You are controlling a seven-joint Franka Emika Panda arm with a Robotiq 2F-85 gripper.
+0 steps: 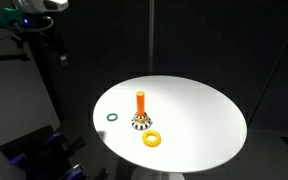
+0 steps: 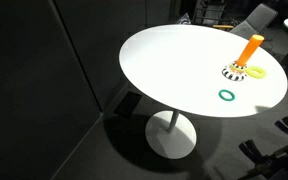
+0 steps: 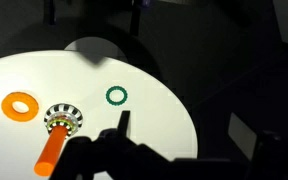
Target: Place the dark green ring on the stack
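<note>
The stack (image 1: 140, 110) stands upright near the middle of the round white worktop (image 1: 199, 115): an orange peg on a black-and-white patterned base. The dark green ring (image 1: 111, 116) lies flat on the worktop near the stack, clear of its base. The yellow ring (image 1: 151, 139) lies flat just beside the base, on a different side of the stack from the green ring. In the wrist view, the hand (image 3: 184, 135) hangs above the worktop beside the stack, released, its fingers (image 3: 124, 122) spread and holding nothing.
</note>
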